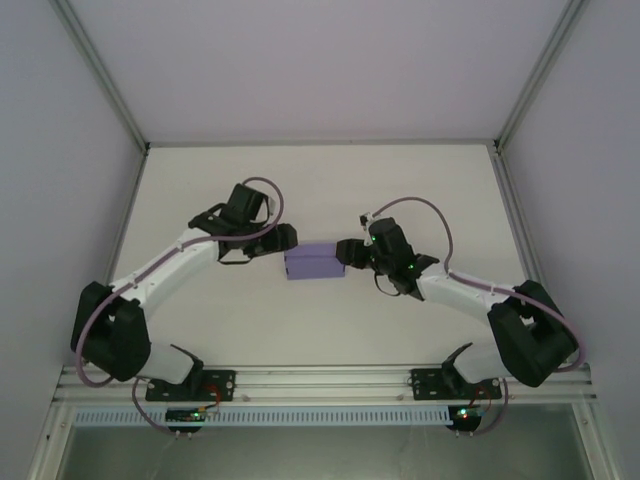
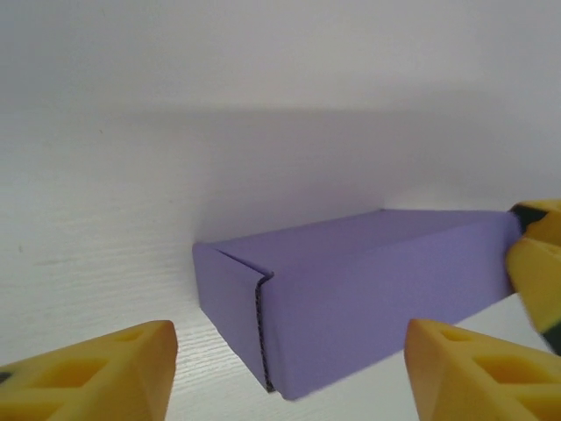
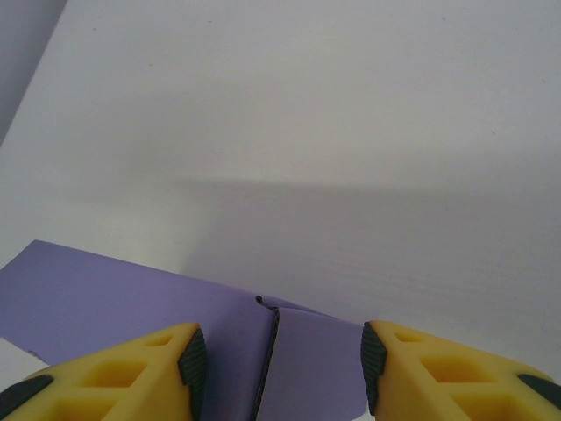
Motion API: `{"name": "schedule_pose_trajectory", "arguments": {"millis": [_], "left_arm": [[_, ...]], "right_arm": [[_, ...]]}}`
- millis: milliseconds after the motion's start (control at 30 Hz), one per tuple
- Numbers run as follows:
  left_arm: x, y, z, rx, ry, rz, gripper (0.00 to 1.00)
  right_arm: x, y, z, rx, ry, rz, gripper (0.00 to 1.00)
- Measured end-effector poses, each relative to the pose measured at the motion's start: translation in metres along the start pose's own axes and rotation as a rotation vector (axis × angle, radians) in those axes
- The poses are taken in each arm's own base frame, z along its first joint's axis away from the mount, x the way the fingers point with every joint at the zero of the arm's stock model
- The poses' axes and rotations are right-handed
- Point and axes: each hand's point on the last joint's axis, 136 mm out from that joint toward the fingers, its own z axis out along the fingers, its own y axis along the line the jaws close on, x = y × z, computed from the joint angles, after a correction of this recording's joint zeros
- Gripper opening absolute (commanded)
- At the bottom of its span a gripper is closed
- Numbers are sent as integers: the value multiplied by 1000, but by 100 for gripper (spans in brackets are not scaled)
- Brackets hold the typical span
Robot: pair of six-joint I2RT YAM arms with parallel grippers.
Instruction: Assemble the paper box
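At the middle of the white bench (image 1: 320, 190): a lavender-purple thin-card paper box (image 1: 315, 262), folded into shape.
Its right end is pinched by the right end effector (image 3: 279, 360); the left end effector (image 2: 289, 377) stands open just short of it. Likely light, crushable, slick: hold gently across the short end walls.

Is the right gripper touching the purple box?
Touching: in the right wrist view, the right gripper has both pads against the paper box.
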Motion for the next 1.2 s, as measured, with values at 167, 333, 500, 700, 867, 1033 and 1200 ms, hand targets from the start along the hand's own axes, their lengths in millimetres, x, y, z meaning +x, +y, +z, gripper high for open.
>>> {"name": "schedule_pose_trajectory", "arguments": {"millis": [167, 333, 500, 700, 867, 1033, 1200], "left_arm": [[25, 15, 21, 37, 56, -48, 53], [26, 10, 23, 123, 8, -56, 38], [24, 8, 24, 184, -38, -57, 16], [25, 10, 26, 216, -67, -59, 8], [25, 9, 26, 226, -79, -55, 6], [16, 3, 25, 212, -89, -37, 30], [11, -3, 24, 149, -60, 10, 58]], "right_arm": [[7, 2, 1, -68, -20, -72, 48], [9, 5, 4, -144, -63, -137, 44], [10, 7, 6, -213, -107, -176, 28], [8, 6, 6, -251, -170, -180, 22], [3, 7, 6, -274, -201, -148, 23], [-3, 7, 3, -260, -177, -124, 35], [-5, 8, 1, -186, -42, -127, 55]]}}
